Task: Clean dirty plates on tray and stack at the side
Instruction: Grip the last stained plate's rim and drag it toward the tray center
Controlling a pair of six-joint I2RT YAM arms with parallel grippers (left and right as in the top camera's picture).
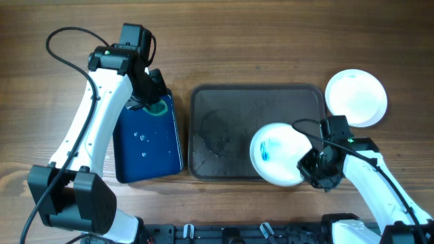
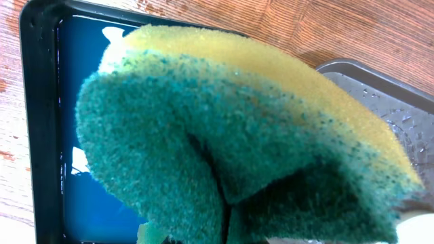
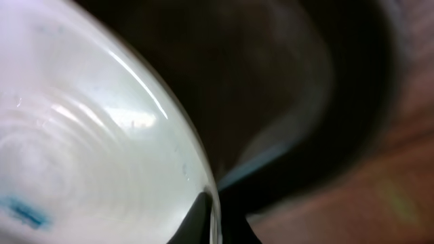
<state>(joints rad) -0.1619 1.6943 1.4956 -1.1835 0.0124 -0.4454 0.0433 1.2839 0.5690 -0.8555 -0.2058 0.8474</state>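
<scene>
The overhead view was backed throughout by a wooden table [image 1: 271, 41]; its brown top was crossed by grain running left to right, with darker streaks; it was lit evenly, with only soft shadows cast; in the left wrist view the wood was seen reddish and finely ridged; in the right wrist view it was blurred.

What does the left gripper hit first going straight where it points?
The left gripper holds a green-and-yellow sponge out front; that would likely land in the wet blue tray below. Gap unclear.
</scene>
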